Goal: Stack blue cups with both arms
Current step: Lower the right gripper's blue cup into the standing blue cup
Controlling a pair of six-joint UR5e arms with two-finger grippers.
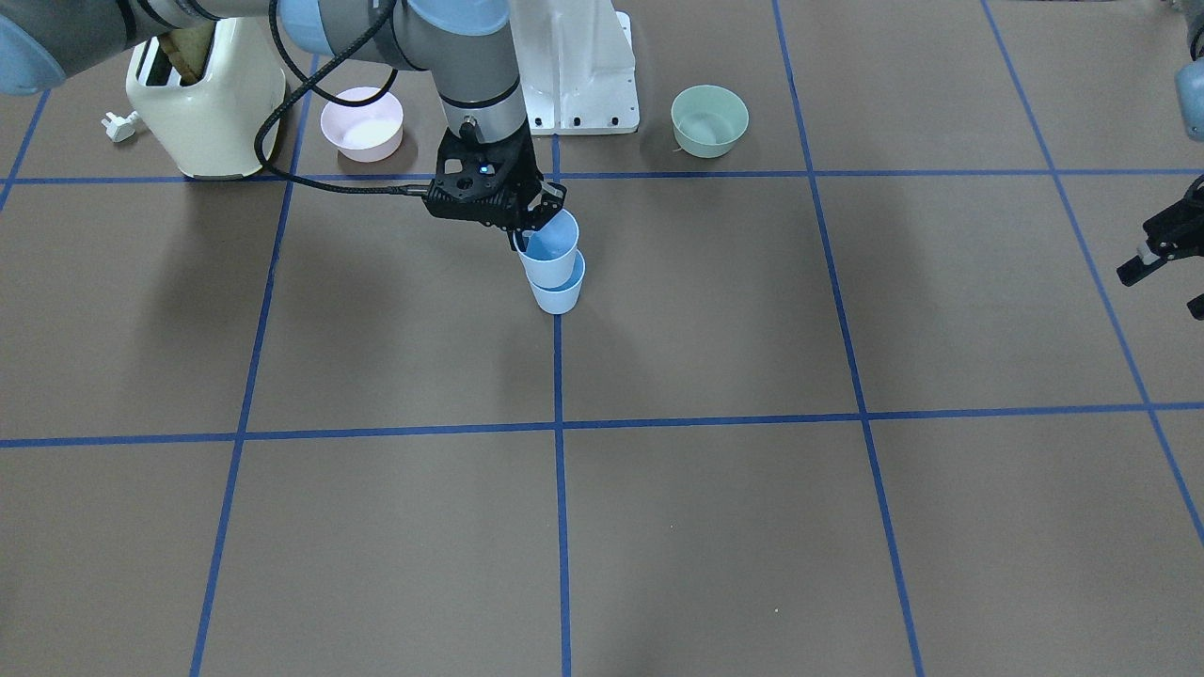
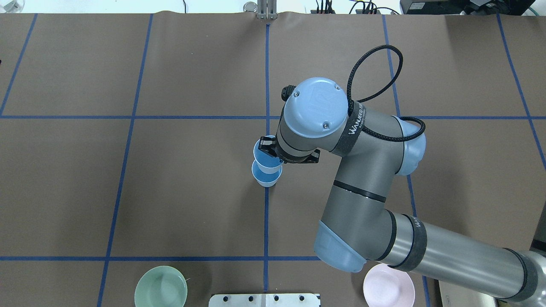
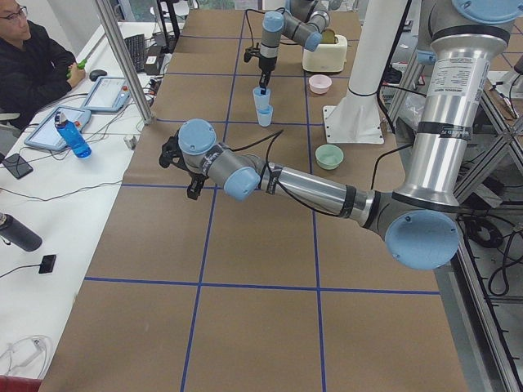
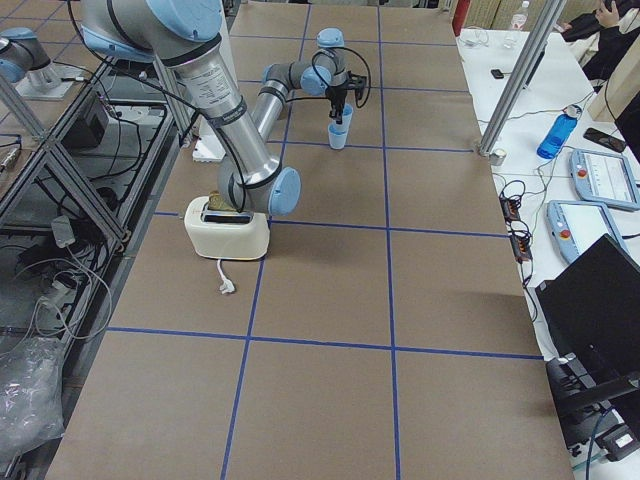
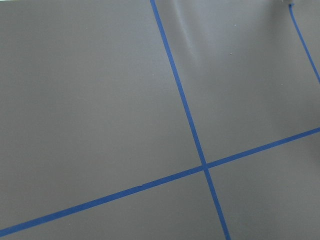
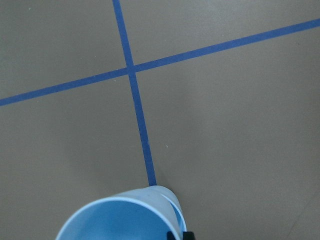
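Observation:
Two pale-blue cups are near the table's middle on a blue tape line. The lower cup (image 1: 559, 291) stands upright on the table. My right gripper (image 1: 529, 233) is shut on the rim of the upper cup (image 1: 550, 252) and holds it slightly tilted, its base at the lower cup's mouth. Both cups show from overhead, the upper (image 2: 263, 154) and the lower (image 2: 266, 175). The right wrist view shows the held cup's rim (image 6: 120, 216). My left gripper (image 1: 1164, 268) is open and empty, far off at the table's side. The left wrist view shows only bare table.
A cream toaster (image 1: 202, 103) with a loose plug (image 1: 120, 125), a pink bowl (image 1: 362, 122) and a mint-green bowl (image 1: 709, 120) stand along the robot's edge, either side of the white base pedestal (image 1: 574, 66). Operators sit beyond the far edge.

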